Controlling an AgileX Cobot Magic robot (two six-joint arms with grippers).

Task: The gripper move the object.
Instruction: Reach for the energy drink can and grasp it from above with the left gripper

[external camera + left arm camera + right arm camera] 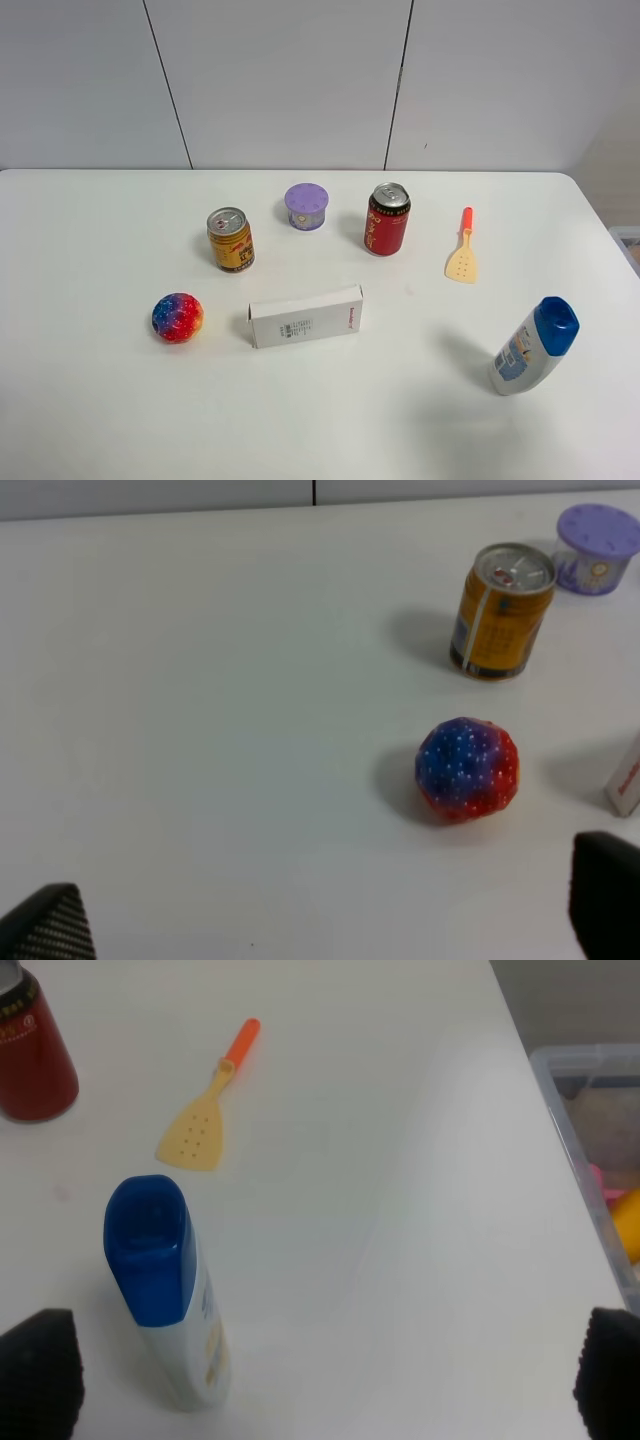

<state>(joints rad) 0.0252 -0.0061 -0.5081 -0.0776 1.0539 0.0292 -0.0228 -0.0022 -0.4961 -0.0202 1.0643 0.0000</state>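
Observation:
The small gold-yellow can (231, 240) stands upright on the white table (90, 400), left of the middle. It also shows in the left wrist view (500, 610), beyond a colourful ball (467, 768). No arm shows in the exterior high view. My left gripper (325, 920) is open and empty, its dark fingertips (45, 925) wide apart, well short of the can. My right gripper (325, 1380) is open and empty, close to a blue-capped bottle (165, 1290) and far from the can.
A taller red can (387, 219), a purple lidded cup (306, 206), a white box (305, 316), the ball (178, 317), an orange-handled spatula (463, 250) and the bottle (535, 345) stand around. A clear bin (590, 1150) sits off the table's right edge.

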